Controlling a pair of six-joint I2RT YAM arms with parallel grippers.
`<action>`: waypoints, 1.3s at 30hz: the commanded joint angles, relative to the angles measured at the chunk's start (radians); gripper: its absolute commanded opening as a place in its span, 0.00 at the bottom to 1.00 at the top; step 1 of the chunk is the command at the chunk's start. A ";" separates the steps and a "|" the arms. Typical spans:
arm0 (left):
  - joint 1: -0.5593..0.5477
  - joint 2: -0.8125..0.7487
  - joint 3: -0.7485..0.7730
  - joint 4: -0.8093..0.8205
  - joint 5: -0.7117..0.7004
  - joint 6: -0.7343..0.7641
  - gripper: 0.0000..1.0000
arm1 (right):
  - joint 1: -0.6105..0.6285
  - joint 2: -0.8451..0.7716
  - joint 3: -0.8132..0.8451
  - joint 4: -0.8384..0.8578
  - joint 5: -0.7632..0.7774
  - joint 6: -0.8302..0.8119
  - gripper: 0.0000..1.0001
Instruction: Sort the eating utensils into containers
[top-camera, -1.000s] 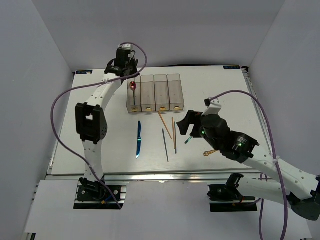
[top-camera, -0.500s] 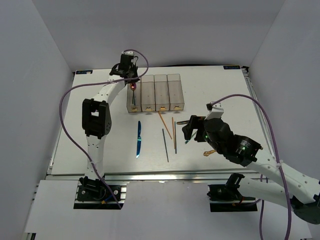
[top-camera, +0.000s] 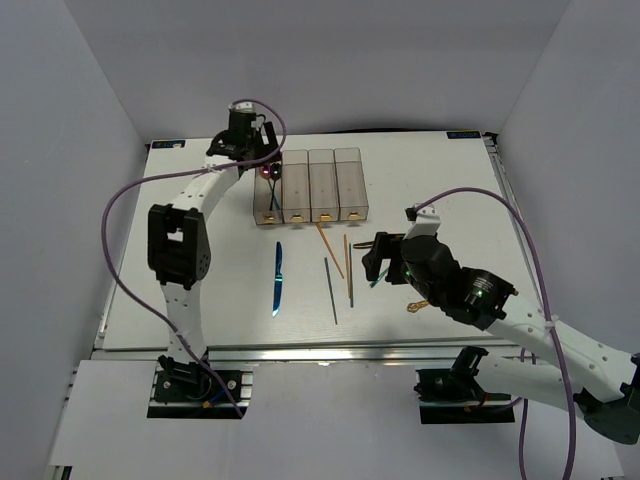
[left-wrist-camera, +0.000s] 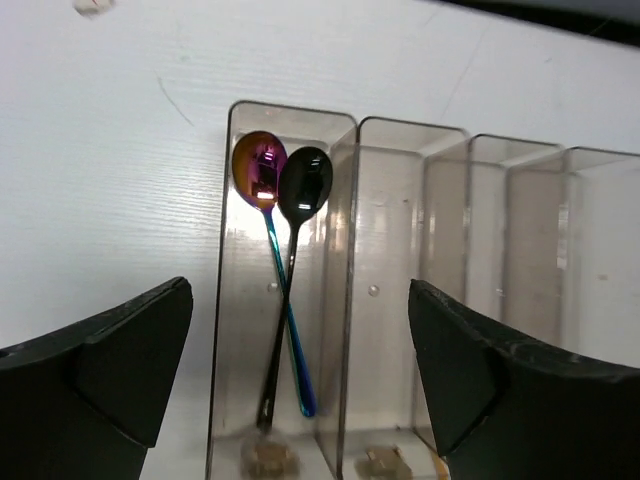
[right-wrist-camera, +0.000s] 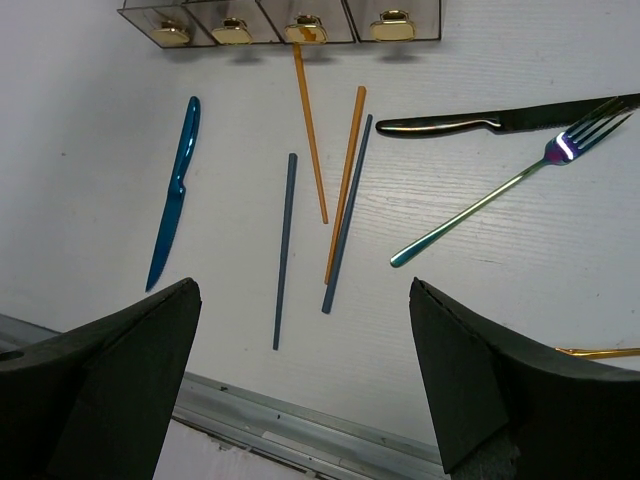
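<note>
White table (top-camera: 450, 170) — slim glossy spoons (left-wrist-camera: 305, 185)

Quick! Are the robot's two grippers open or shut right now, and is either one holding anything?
Left gripper: jaws open, holding nothing.
Right gripper: jaws open, holding nothing.

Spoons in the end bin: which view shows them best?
Left wrist: it looks at a slant on both spoons, one iridescent, one black, handles crossed inside the bin. The top view shows only small coloured specks; the right wrist view misses them.
</note>
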 joint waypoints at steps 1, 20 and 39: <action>0.007 -0.226 -0.030 0.012 -0.032 -0.041 0.98 | -0.003 0.012 0.011 0.032 0.013 -0.018 0.89; -0.107 -0.918 -0.858 -0.084 -0.122 -0.223 0.98 | -0.050 0.141 0.057 -0.155 -0.004 -0.027 0.89; -0.352 -0.419 -0.841 -0.014 -0.194 -0.216 0.79 | -0.053 0.218 0.054 -0.159 -0.091 -0.067 0.89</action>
